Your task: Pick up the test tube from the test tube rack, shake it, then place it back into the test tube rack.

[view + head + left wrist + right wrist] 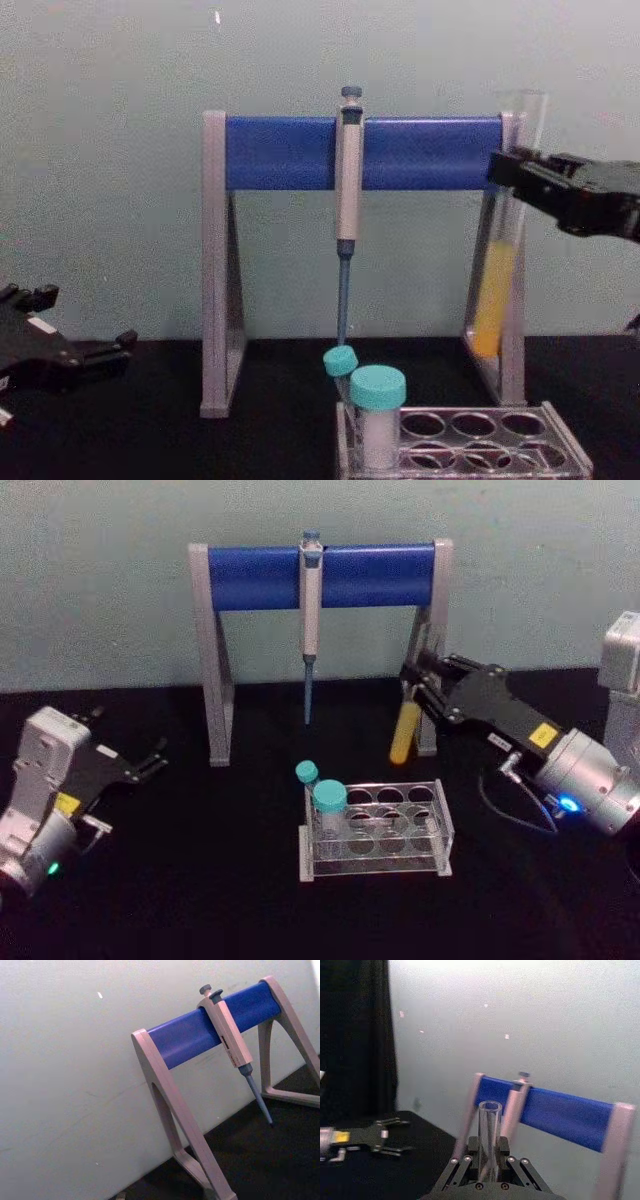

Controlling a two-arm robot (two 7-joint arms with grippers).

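the right gripper [412, 687] is closed on the test tube [405, 732], which is clamped between the fingers at its clear upper part and is held roughly upright in the air, off the black table [200, 890]. in the chest view the tube [497, 290] is seen just before the right leg of the pipette stand [290, 152], with its open mouth above the blue bar and the yellow-orange liquid in its lower part. in the right wrist view the open rim of the tube [490, 1132] is seen rising from between the fingers of the gripper [490, 1162]. the test tube rack [446, 828] is set on the table below and nearer than the tube, well apart from it; two teal-capped tubes [329, 800] are stood at its left end. a grey-blue pipette [311, 600] is hung from the middle of the stand's bar. the left gripper [152, 759] is rested low at the left, well apart from the rack, with its fingers spread apart and nothing between them.
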